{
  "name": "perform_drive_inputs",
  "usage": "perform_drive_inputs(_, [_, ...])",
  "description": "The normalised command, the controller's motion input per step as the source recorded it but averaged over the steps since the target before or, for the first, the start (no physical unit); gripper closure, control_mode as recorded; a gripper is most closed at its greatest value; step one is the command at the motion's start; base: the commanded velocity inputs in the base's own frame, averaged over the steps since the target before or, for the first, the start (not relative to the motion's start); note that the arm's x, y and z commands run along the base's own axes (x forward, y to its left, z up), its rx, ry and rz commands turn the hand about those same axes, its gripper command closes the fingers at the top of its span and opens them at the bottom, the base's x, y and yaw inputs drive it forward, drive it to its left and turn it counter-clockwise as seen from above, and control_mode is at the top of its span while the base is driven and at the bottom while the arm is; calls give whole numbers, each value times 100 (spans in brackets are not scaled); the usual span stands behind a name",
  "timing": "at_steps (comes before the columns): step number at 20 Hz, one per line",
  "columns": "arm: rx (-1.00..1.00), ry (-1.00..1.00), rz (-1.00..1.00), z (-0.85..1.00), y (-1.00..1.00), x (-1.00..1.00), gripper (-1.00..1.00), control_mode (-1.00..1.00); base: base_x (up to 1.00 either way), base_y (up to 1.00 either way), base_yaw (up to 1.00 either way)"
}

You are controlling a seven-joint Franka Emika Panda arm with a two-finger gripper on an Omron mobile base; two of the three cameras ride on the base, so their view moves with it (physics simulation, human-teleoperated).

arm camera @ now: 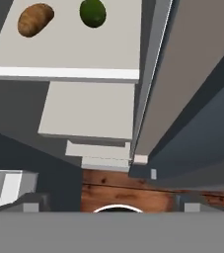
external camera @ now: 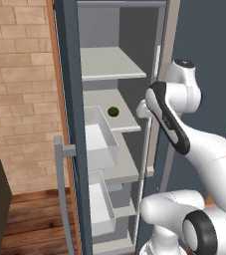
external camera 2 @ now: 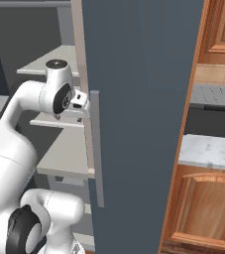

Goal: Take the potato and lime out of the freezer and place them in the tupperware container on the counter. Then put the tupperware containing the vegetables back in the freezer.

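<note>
Green lime (arm camera: 93, 13) and brown potato (arm camera: 35, 20) sit apart on light grey shelf (arm camera: 69, 54), top of hand view. Lime also mid-frame in left base view. Freezer (external camera: 69, 124) open. Gripper state: cannot tell, fingertips barely visible. Risk: arm crowds door edge (external camera 2: 91, 144); reaching in could clip shelf front, or nudge lime rolling.

Light grey freezer shelf (arm camera: 84, 54) carries two items: small brown lumpy tan-speckled potato (arm camera: 35, 20) and small dark green round lime (arm camera: 93, 13), side by side, apart, not touching. From the left base view the lime (external camera: 113, 111) sits mid-shelf (external camera: 127, 117), just behind a white drawer (external camera: 102, 137). More grey shelves above (external camera: 109, 62) and below (external camera: 127, 169).
</note>
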Motion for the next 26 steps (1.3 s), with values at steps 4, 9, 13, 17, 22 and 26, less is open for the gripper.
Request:
perform_drive_inputs(4, [4, -12, 0, -4, 33, 5, -100, -100, 0, 0, 0])
perform_drive_inputs(9, [5, -2, -2, -7, 41, 29, -100, -100, 0, 0, 0])
perform_drive_inputs(13, [5, 0, -3, -8, 37, 55, -100, -100, 0, 0, 0])
perform_drive_inputs(17, [4, 0, -2, -9, 24, 70, -100, -100, 0, 0, 0])
perform_drive_inputs(22, [0, 0, -4, -16, 18, 71, -100, -100, 0, 0, 0])
perform_drive_inputs(26, [0, 0, -6, -24, 5, 71, -100, -100, 0, 0, 0])
